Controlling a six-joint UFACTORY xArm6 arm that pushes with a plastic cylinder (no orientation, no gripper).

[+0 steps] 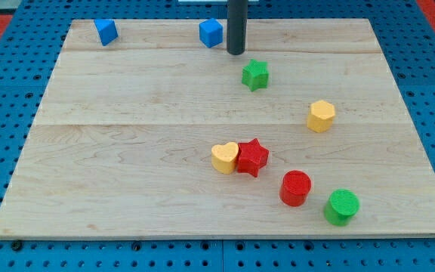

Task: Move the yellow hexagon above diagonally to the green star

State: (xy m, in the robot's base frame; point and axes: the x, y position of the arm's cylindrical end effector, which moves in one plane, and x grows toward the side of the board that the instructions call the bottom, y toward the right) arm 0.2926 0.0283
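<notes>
The yellow hexagon (321, 115) lies on the wooden board at the view's right, below and to the right of the green star (254, 75). The green star sits in the upper middle. My tip (236, 52) stands just above and to the left of the green star, apart from it, and right beside a blue cube (211, 32). The tip is far from the yellow hexagon.
A second blue block (106, 31) sits at the top left. A yellow heart (224, 157) touches a red star (252, 157) at the centre. A red cylinder (295, 188) and a green cylinder (342, 206) lie at the lower right. The board's edge (225, 239) runs along the bottom.
</notes>
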